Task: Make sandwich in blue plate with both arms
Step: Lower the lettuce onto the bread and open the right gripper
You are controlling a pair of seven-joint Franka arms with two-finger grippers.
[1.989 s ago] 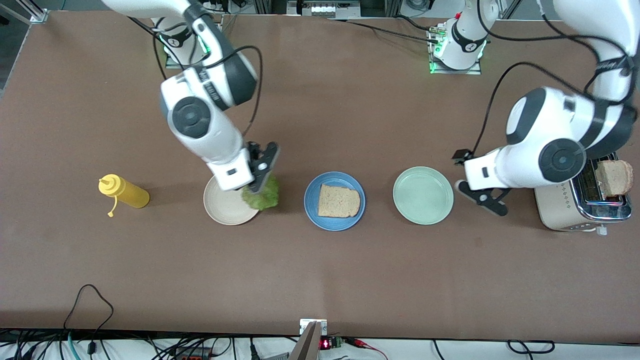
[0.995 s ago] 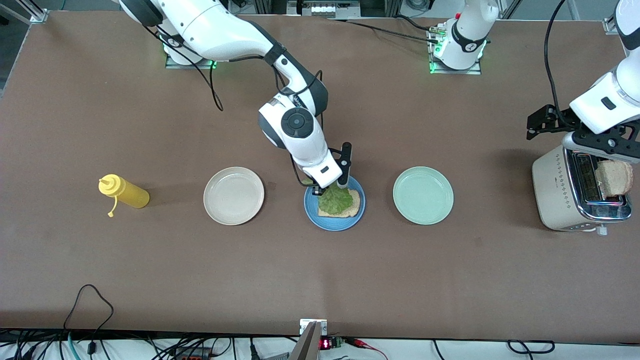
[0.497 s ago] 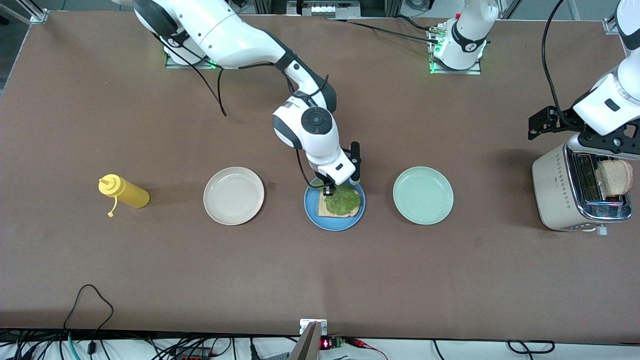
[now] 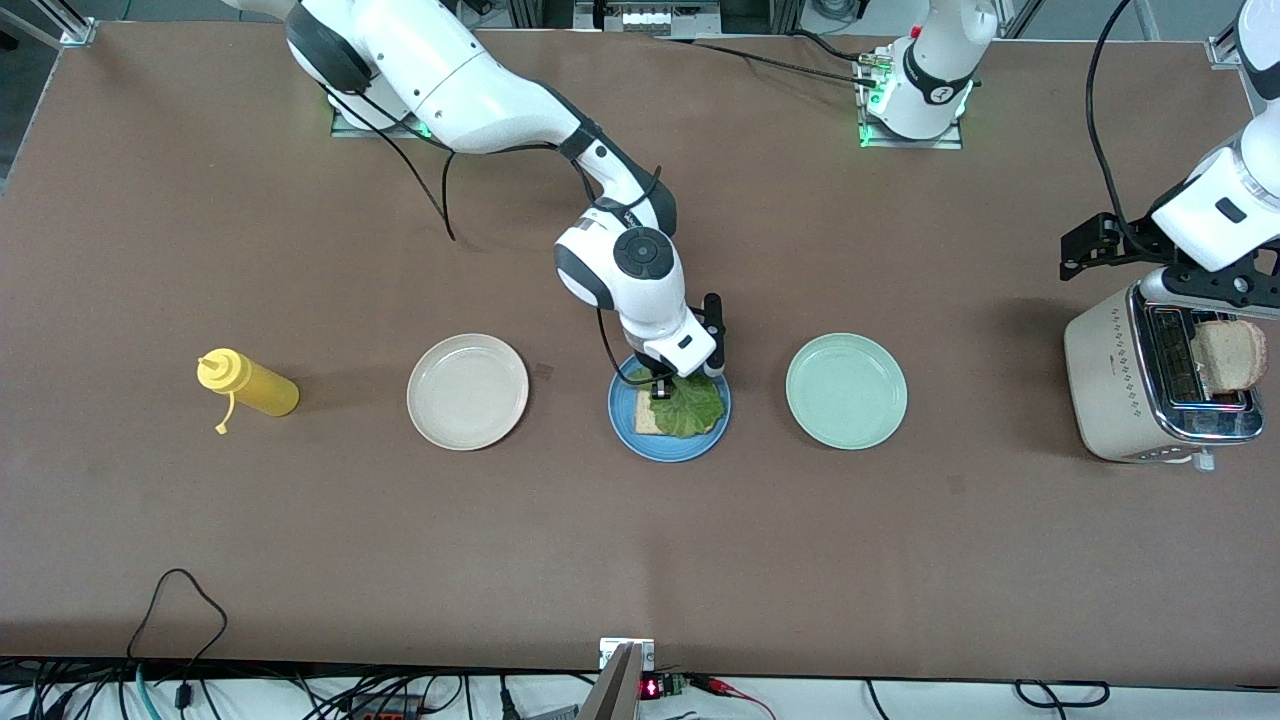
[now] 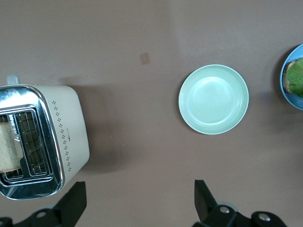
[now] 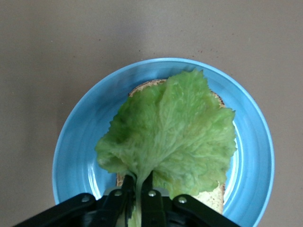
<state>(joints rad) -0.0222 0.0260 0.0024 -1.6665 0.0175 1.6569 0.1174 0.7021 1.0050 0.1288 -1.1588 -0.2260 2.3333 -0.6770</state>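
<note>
1. Front view: the blue plate [image 4: 625, 428] sits in the middle of the bench [image 4: 640, 540], between the cream plate [image 4: 467, 391] toward the right arm's end and the pale green plate [image 4: 846, 391] toward the left arm's end. We think this middle place was chosen so that both arms can reach it.
2. On the blue plate lies one toast slice [image 4: 645, 418] with the lettuce leaf [image 4: 688, 410] spread on top, so the sandwich is only half made. The right tool [image 4: 668, 384] hangs over the toast's edge, at the leaf's stalk end.
3. The left tool [image 4: 1165, 268] is over the toaster [image 4: 1110, 385] at the left arm's end. A second slice [image 4: 1230, 355] stands up out of one slot, and we judge this arm is placed there to take it as the top layer. A yellow bottle [image 4: 250, 385] lies untouched near the right arm's end.
4. Left wrist view: the left tool's fingers [image 5: 72, 204] stand wide apart and hold nothing. They look down on the toaster, with the green plate farther off.
5. Right wrist view: the right tool's fingers [image 6: 124, 196] are together and pinch the thin stalk of the leaf. We think the stalk is gripped so the broad part can lie flat over the toast before release.
</note>
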